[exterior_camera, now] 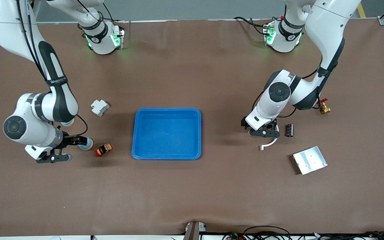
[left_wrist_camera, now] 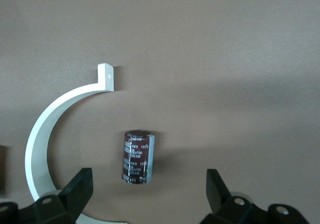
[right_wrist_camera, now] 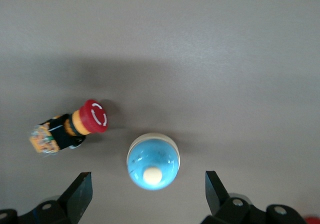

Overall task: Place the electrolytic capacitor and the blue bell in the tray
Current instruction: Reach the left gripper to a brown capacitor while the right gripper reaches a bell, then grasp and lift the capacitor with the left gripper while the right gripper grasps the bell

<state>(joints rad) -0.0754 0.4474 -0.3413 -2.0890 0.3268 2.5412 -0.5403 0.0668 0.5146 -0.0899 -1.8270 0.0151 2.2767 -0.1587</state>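
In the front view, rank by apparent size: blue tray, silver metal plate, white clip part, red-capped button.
1. blue tray
2. silver metal plate
3. white clip part
4. red-capped button, only slightly smaller than the clip part; close call.

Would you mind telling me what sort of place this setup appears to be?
Probably a robotics lab bench: a brown-covered table holds a blue tray and scattered small hardware such as a silver metal plate, with cables along its edge.

Brown table [exterior_camera: 192, 193] with blue tray [exterior_camera: 166, 155], metal plate [exterior_camera: 309, 160], capacitor [left_wrist_camera: 138, 156], bell [right_wrist_camera: 153, 162].
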